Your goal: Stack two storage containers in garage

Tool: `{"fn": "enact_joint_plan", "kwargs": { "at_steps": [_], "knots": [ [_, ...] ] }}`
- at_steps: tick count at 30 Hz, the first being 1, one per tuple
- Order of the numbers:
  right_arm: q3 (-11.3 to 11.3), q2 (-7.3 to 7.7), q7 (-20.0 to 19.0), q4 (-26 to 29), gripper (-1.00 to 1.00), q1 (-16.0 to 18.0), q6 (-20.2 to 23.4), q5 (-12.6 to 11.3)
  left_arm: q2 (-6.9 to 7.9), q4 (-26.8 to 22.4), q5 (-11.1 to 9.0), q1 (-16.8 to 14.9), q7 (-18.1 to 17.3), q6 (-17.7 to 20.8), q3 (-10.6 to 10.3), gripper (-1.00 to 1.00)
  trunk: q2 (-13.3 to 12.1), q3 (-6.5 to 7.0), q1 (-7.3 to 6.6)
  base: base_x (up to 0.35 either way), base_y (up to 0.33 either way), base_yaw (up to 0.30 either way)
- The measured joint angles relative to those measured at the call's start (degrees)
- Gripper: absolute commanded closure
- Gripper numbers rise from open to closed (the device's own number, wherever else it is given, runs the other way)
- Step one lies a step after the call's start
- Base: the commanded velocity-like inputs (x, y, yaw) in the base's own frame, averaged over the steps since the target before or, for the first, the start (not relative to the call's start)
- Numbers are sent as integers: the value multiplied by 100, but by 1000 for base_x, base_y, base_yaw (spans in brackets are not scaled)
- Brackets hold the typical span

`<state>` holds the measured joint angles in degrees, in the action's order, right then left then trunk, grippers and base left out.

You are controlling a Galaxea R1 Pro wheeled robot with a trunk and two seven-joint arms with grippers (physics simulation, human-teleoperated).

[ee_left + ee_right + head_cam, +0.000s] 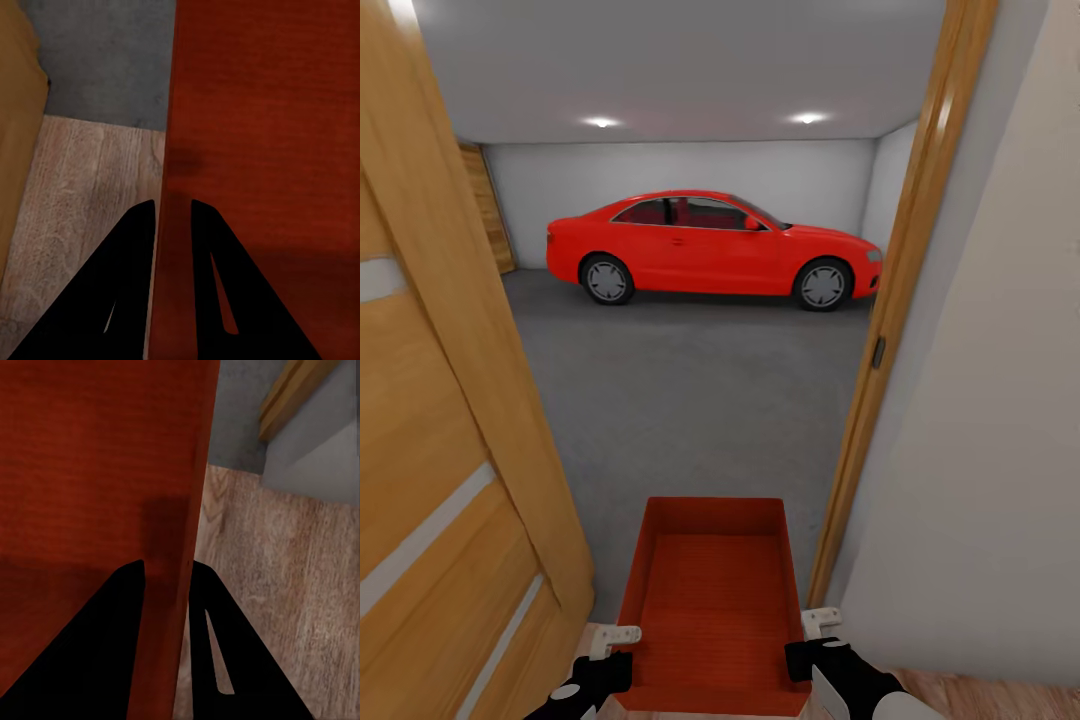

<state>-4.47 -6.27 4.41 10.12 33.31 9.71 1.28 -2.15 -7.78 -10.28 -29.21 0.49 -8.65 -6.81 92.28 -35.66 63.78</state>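
Note:
I hold one red-orange open-topped storage container [710, 600] low in front of me, its long side pointing through the doorway. My left gripper [615, 650] is shut on its left wall and my right gripper [810, 640] on its right wall. The left wrist view has the container [262, 112] with the left gripper [172, 206] pinching its rim. The right wrist view has the container [97, 457] with the right gripper [166, 564] clamped on the opposite rim. Beyond the threshold lies the garage's grey concrete floor [690, 390]. The other container is out of view.
An open orange wooden door [430, 420] with frosted strips stands close on the left. The wooden door frame [900, 300] and a white wall [990, 420] are tight on the right. A red car [710, 250] is parked across the far end. Wood planks [82, 187] lie underfoot.

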Motion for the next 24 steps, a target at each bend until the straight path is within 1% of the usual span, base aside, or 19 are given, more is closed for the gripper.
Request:
{"fn": "enact_joint_plan", "kwargs": {
  "at_steps": [8,16,24],
  "knots": [
    [0,1,-2,0,100,0,-1,-1,0,0,0,0,0,0,0,100,0,0,0,36,112,-66],
    [-1,-1,2,-1,100,0,-1,-2,0,-1,0,0,0,0,0,100,0,0,1,9,62,-35],
    [-1,0,1,-1,100,0,-1,-2,0,-1,0,0,0,0,0,100,0,0,1,1,53,-96]
  ]
}}
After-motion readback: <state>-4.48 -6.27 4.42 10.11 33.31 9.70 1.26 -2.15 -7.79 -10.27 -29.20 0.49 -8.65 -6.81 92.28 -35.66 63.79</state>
